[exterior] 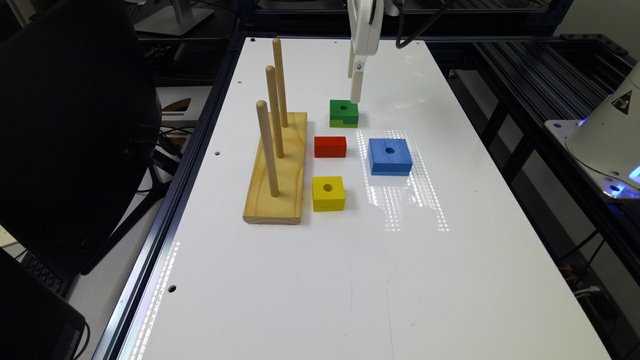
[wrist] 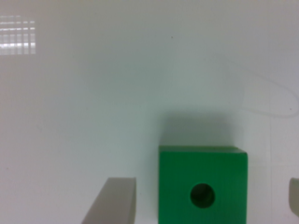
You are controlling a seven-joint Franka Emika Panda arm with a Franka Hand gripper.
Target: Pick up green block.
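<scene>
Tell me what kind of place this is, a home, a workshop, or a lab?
Most likely a robotics lab. A white table framed in dark metal rails carries a wooden peg board and coloured test blocks, among them the green block, with the arm's gripper poised over it. A monitor stand sits behind.

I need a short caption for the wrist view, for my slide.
Open gripper straddling the green block, one finger on each side, above the white table.

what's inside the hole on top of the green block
In the wrist view the green block's round hole looks dark and empty, with nothing sticking out. Its bottom is in shadow, so its depth can't be told.
</scene>
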